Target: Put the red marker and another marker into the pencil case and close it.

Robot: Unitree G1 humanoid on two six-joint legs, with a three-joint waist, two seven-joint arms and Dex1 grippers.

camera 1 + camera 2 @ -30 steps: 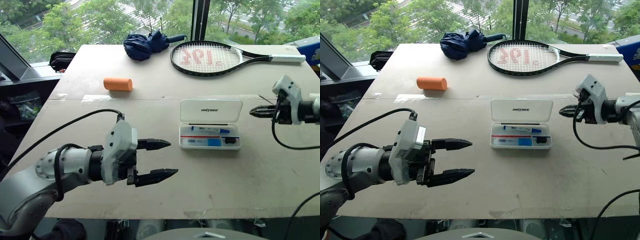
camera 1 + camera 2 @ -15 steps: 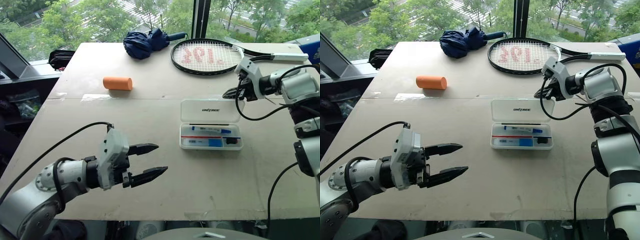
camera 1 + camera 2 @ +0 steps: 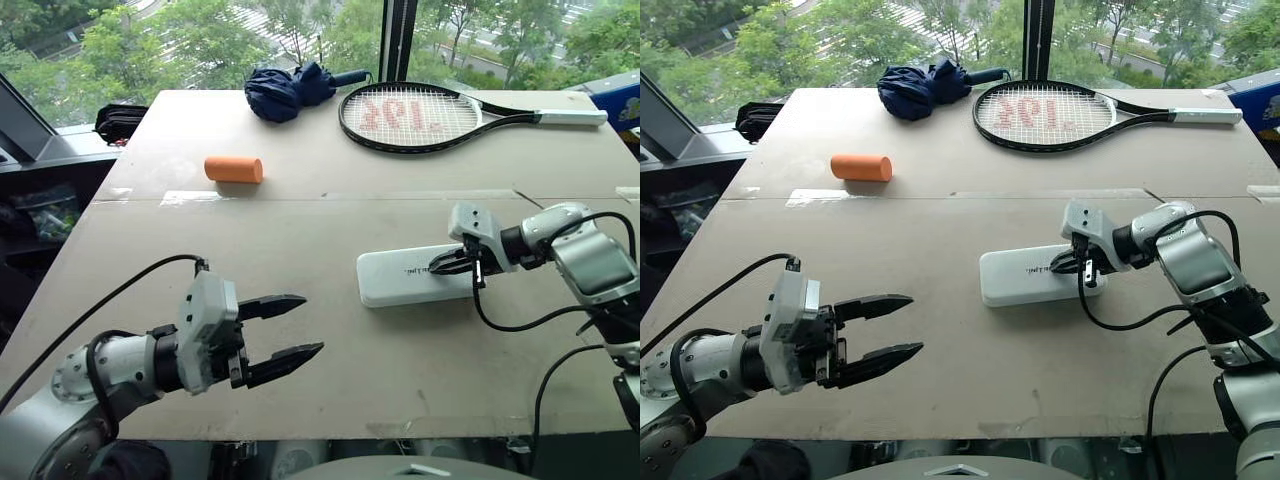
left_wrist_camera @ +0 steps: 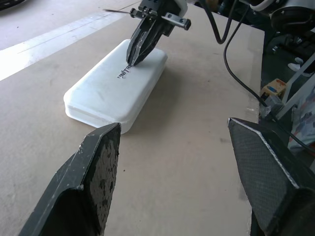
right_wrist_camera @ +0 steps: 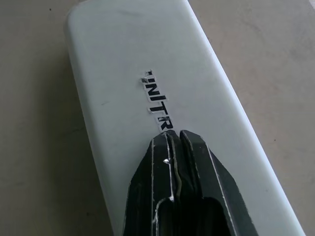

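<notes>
**Lid down, right tips pressing the case shut**

Nearest the robot, the left gripper hovers over the bare table with its 2 fingers apart, holding nothing, well apart from the case. Mid-table, the pencil case lies flat with its lid down. The right gripper has its fingers pressed together, tips resting on the lid beside the lettering. Closing looks like the step in hand; no markers are visible outside. Next, I judge, a firm downward press to latch, then a lift clear. Farther off lie an orange cylinder, a folded umbrella and a racket.
</notes>
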